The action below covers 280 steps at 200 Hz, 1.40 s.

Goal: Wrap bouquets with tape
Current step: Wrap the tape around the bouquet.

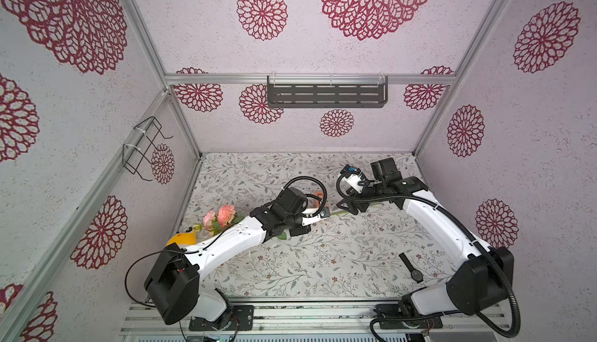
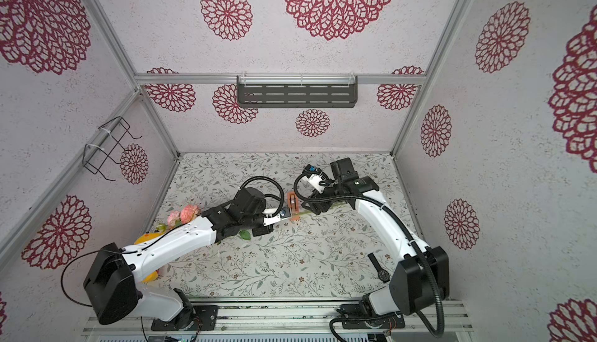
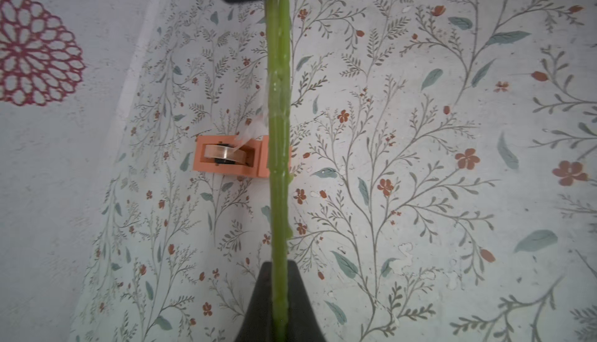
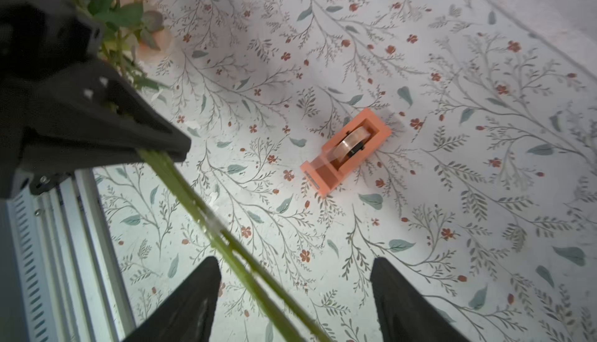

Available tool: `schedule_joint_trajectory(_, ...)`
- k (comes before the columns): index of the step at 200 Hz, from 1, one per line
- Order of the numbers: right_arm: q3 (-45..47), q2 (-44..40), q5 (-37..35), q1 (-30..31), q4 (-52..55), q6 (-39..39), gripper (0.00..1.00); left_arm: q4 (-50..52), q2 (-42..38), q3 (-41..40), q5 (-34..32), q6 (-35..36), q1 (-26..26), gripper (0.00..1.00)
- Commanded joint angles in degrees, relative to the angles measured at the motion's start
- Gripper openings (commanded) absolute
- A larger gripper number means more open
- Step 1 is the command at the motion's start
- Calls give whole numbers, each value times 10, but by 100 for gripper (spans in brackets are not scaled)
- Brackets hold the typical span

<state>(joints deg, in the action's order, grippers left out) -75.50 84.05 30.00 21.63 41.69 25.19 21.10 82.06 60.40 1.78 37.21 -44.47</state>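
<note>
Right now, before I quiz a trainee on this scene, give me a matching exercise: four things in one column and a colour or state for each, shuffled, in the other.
Things:
1. left hand
2. right hand
3. tape holder
4. watch

Colours or states:
A. black, lying flat
B. open around the stems
C. shut on the stems
D. orange

Pairs: 1-C, 2-B, 3-D, 4-A
</note>
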Motion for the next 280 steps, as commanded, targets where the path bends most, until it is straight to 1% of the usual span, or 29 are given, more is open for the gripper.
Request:
schedule_joint_trajectory(1, -26, -3, 73, -5, 57, 39, 75, -54, -15, 3, -19, 24, -18, 0)
schedule_joint_trajectory(9, -25, -3, 96, -6, 53, 47, 73, -68, -19, -7, -22, 35, -23, 0)
schedule_joint_trajectory(20, -24, 0, 124, -6, 47, 56, 73, -79, -24, -17, -26, 45, -27, 0)
schedule_joint_trajectory(41, -27, 15, 144, -6, 49, 72, 72, -91, -26, -27, -36, 57, -31, 0)
schedule_joint_trajectory(47, -29, 22, 144, -6, 54, 80, 71, -90, -26, -29, -40, 61, -31, 0)
schedule_joint_trajectory(59, -27, 34, 137, -7, 55, 86, 64, -95, -27, -34, -51, 66, -34, 0)
schedule_joint_trajectory(70, -26, 45, 131, -7, 54, 91, 63, -97, -31, -42, -52, 87, -38, 0)
schedule_joint_trajectory(77, -26, 52, 131, -5, 55, 95, 61, -110, -33, -50, -68, 101, -44, 0)
schedule_joint_trajectory(107, -28, 75, 150, 0, 66, 124, 59, -135, -32, -69, -114, 140, -61, 0)
schedule_joint_trajectory(123, -28, 83, 140, 5, 62, 125, 55, -158, -33, -83, -130, 156, -68, 0)
schedule_joint_trajectory(133, -27, 89, 136, 8, 59, 123, 51, -176, -34, -91, -139, 164, -73, 0)
schedule_joint_trajectory(149, -30, 99, 135, 16, 64, 130, 46, -182, -33, -94, -145, 168, -77, 0)
schedule_joint_trajectory(159, -28, 103, 126, 20, 60, 125, 47, -184, -33, -94, -149, 162, -78, 0)
schedule_joint_trajectory(168, -28, 108, 125, 24, 61, 125, 51, -184, -31, -95, -149, 169, -79, 0)
schedule_joint_trajectory(175, -29, 112, 126, 26, 66, 129, 51, -186, -31, -96, -152, 171, -79, 0)
schedule_joint_trajectory(191, -34, 123, 115, 31, 77, 132, 51, -192, -30, -99, -153, 170, -79, 0)
schedule_joint_trajectory(204, -37, 130, 107, 35, 80, 132, 49, -208, -27, -103, -160, 172, -79, 0)
schedule_joint_trajectory(208, -38, 130, 105, 35, 81, 132, 47, -206, -27, -101, -159, 171, -79, 0)
schedule_joint_trajectory(223, -35, 125, 85, 38, 68, 123, 35, -205, -22, -98, -161, 168, -79, 0)
schedule_joint_trajectory(242, -16, 99, 24, 43, 15, 81, 17, -206, -21, -93, -166, 152, -80, 0)
schedule_joint_trajectory(250, -5, 84, 3, 44, -6, 65, 12, -207, -25, -95, -167, 139, -80, 0)
schedule_joint_trajectory(261, 10, 64, -37, 48, -35, 47, 6, -211, -34, -99, -166, 121, -80, 14)
schedule_joint_trajectory(273, 38, 36, -74, 52, -78, 32, 1, -203, -50, -105, -156, 101, -80, 21)
schedule_joint_trajectory(280, 52, 24, -93, 54, -97, 30, 0, -202, -60, -112, -151, 90, -79, 25)
